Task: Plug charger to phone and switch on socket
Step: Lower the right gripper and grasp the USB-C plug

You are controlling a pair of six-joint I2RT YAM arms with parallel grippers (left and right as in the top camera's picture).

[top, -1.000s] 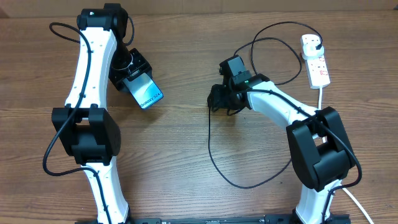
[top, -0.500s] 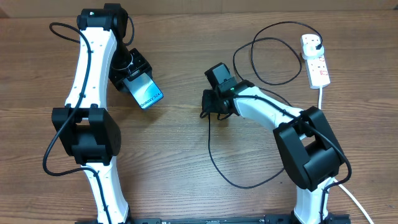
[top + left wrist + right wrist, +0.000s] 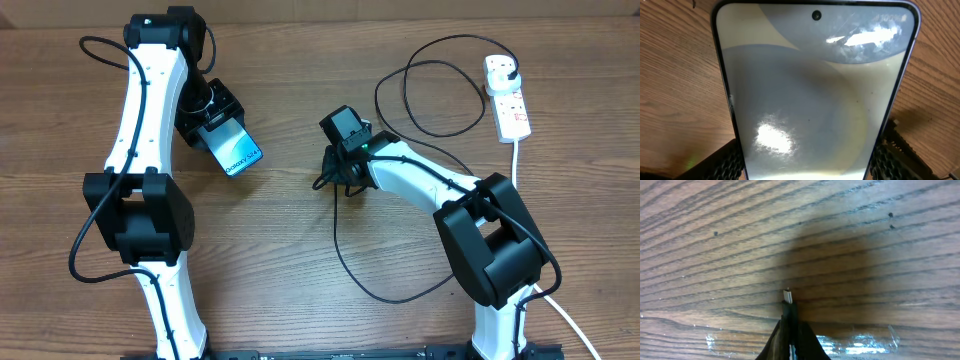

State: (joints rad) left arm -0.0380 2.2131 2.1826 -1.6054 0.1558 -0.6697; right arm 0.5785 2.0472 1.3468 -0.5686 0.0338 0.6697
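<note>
My left gripper (image 3: 215, 128) is shut on the phone (image 3: 233, 147), which shows a light blue screen and tilts toward the table's middle; in the left wrist view the phone (image 3: 810, 95) fills the frame between my fingers (image 3: 727, 162). My right gripper (image 3: 328, 175) is shut on the charger connector tip (image 3: 787, 300), its small metal end pointing forward over the wood. The thin black cable (image 3: 345, 255) loops down and back up to the white plug (image 3: 513, 71) seated in the white socket strip (image 3: 507, 96) at the far right.
The socket's thick white cord (image 3: 516, 150) runs down the right side behind my right arm. Cable loops (image 3: 420, 100) lie between the right arm and the socket. Bare wood lies between the phone and the right gripper.
My right gripper has moved left toward the phone and has just closed on the connector tip. The left arm and phone have not moved.
</note>
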